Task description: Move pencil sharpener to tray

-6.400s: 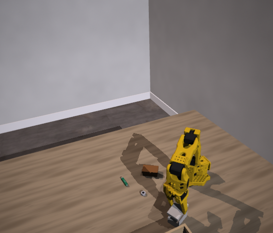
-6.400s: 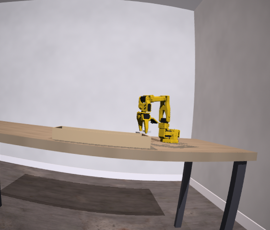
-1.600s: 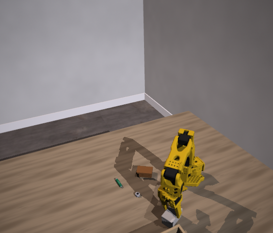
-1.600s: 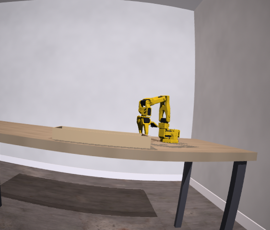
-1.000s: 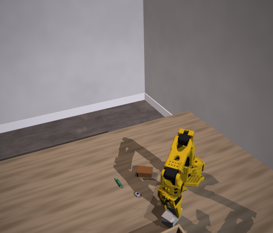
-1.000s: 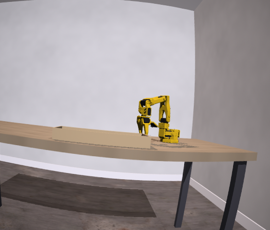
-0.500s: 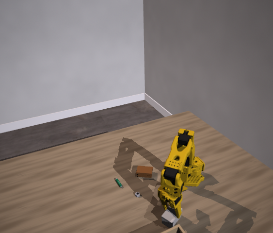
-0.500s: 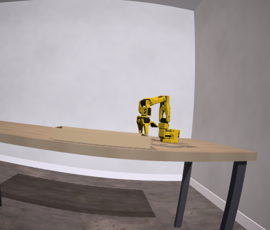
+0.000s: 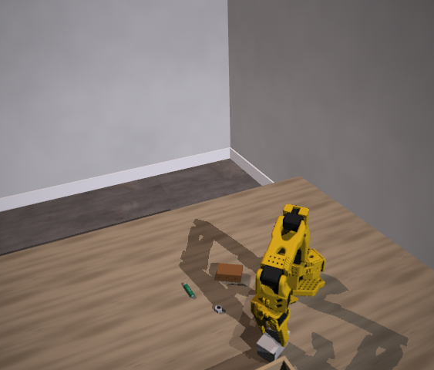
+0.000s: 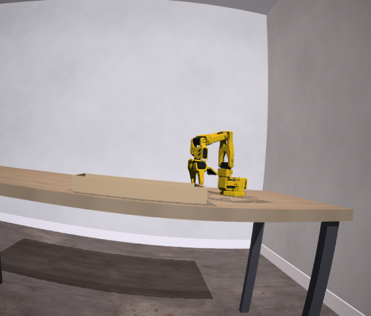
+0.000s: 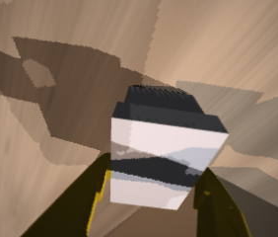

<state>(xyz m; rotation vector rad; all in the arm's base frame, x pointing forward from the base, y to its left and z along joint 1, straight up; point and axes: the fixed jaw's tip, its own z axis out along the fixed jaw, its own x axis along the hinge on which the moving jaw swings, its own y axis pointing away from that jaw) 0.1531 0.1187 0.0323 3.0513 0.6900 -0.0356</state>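
Note:
The white box [image 9: 267, 343] [image 11: 164, 133] is at the bottom of the top view, just behind the tray [image 9: 276, 362] [image 10: 138, 191]. In the wrist view its white top faces the camera, with a dark, shaded lid rim and a narrower base below it. My gripper [image 9: 274, 338] [image 10: 197, 184] [image 11: 154, 173] is shut on the box's lid, one finger on each side. Whether the base touches the table cannot be told. The pencil sharpener is not in view. The tray's inside is hidden.
A brown box [image 9: 230, 272] lies left of the arm. Left of the arm too are a small green cylinder [image 9: 188, 290] and a small metallic nut-like piece [image 9: 219, 308]. The tray's long wall stands near the table edge in the exterior view.

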